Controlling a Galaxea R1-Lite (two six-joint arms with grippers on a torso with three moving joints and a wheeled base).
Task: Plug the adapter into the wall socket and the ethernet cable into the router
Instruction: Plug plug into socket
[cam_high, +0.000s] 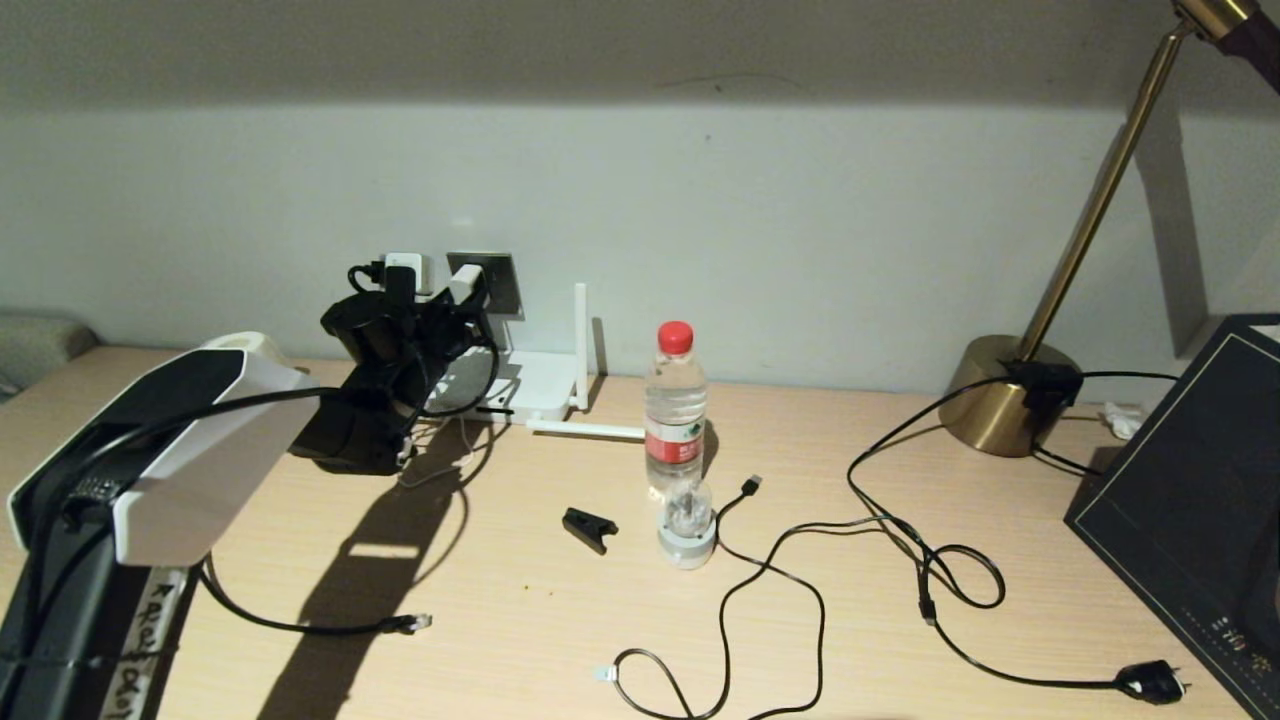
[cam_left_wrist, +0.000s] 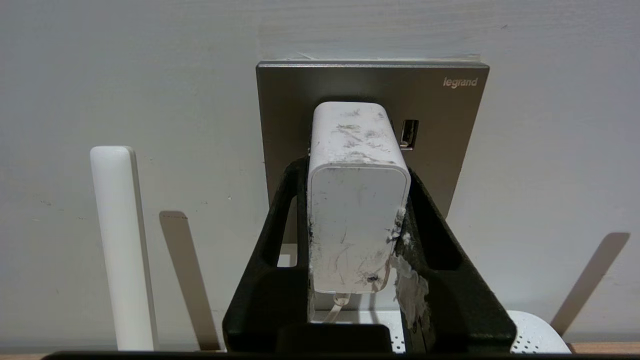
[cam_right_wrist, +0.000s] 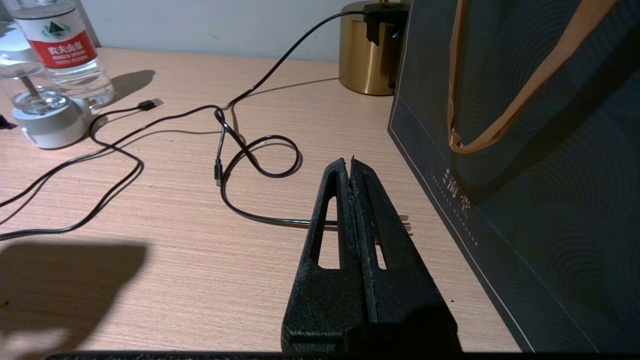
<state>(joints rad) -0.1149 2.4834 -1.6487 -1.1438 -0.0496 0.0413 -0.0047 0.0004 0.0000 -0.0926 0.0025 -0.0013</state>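
Note:
My left gripper (cam_left_wrist: 356, 170) is shut on the scuffed white adapter (cam_left_wrist: 357, 200), one finger on each side of it. The adapter's front end meets the dark grey wall socket (cam_left_wrist: 450, 115); its prongs are hidden, and its thin white cord hangs below. In the head view the adapter (cam_high: 463, 283) is at the socket (cam_high: 502, 290), above the white router (cam_high: 530, 385), which lies against the wall with one antenna upright. The ethernet cable (cam_high: 300, 628) lies on the table's front left, its clear connector (cam_high: 415, 622) free. My right gripper (cam_right_wrist: 350, 162) is shut and empty, low over the table.
A water bottle (cam_high: 675, 410), a small glass dome on a white base (cam_high: 687, 525) and a black clip (cam_high: 588, 528) stand mid-table. A USB-tipped cable (cam_high: 752, 485), lamp cord and black plug (cam_high: 1150, 683) sprawl right. Brass lamp (cam_high: 1010, 395) and dark bag (cam_high: 1190, 500) sit far right.

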